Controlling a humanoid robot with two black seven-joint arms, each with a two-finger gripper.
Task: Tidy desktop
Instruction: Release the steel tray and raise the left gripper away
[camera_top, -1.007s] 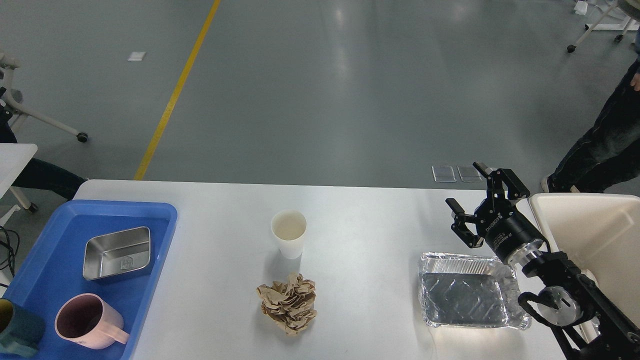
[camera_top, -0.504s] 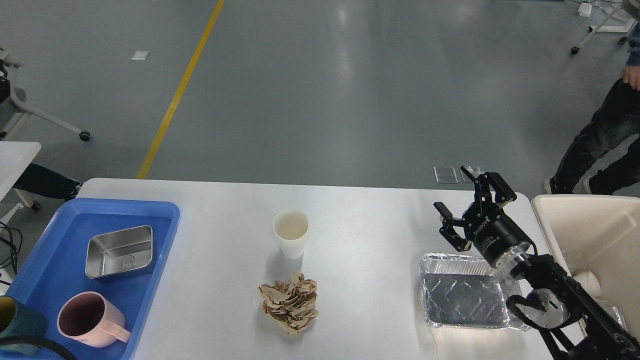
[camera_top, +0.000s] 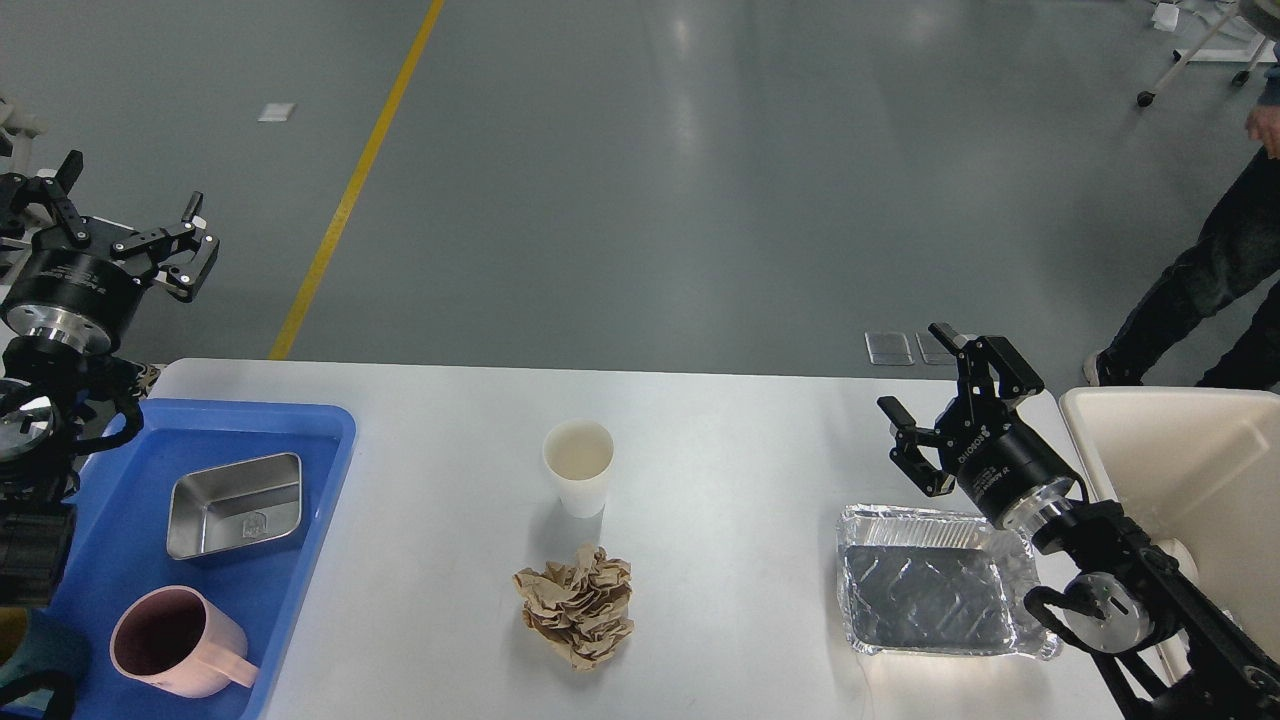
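Observation:
The light grey-white desktop (camera_top: 740, 450) fills the lower view. On it stand a white paper cup (camera_top: 578, 465), a crumpled brown paper ball (camera_top: 577, 603) just in front of it, and an aluminium foil tray (camera_top: 935, 590) at the right. My right gripper (camera_top: 925, 385) is open and empty, hovering above the desktop just behind the foil tray. My left gripper (camera_top: 125, 205) is open and empty, raised high above the far left corner, behind the blue tray.
A blue plastic tray (camera_top: 310, 470) at the left holds a steel container (camera_top: 235, 505), a pink mug (camera_top: 175, 645) and part of a teal cup (camera_top: 25, 645). A beige bin (camera_top: 1180, 460) stands at the right edge. A person (camera_top: 1215, 270) walks at far right.
My left arm has swung into view at the far left, gripper open. My right gripper has shifted slightly, left then back right. The person at the right has moved.

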